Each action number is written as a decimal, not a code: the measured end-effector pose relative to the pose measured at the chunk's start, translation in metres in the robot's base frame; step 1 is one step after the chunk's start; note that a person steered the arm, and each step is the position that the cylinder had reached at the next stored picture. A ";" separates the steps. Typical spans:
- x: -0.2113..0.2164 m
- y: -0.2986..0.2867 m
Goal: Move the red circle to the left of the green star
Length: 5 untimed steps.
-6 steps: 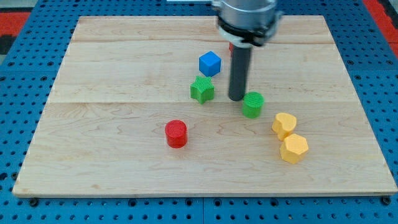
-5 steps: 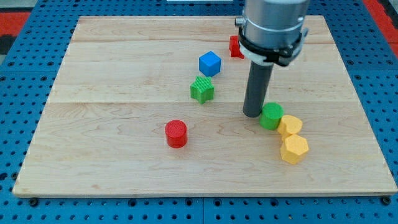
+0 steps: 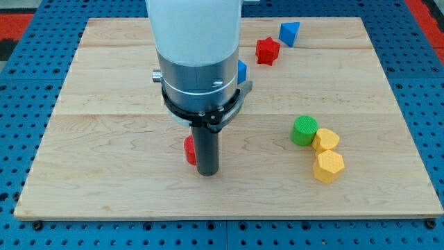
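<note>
Our tip (image 3: 207, 171) touches the red circle (image 3: 189, 150) (no claw fitted; green star hidden): push not yet made.

single view, high front angle, whole board (image 3: 62, 83)

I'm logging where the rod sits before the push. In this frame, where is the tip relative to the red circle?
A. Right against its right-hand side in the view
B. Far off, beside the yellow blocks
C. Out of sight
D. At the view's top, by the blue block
A: my tip stands right against the view's right side of the red circle, which the rod partly hides.
</note>
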<state>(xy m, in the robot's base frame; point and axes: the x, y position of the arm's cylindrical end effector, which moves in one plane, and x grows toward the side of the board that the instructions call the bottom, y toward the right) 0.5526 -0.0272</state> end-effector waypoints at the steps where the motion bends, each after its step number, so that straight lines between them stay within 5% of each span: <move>1: 0.014 0.025; 3: -0.052 -0.074; 4: -0.040 -0.058; 5: -0.054 -0.108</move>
<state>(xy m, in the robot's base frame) 0.4986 -0.1349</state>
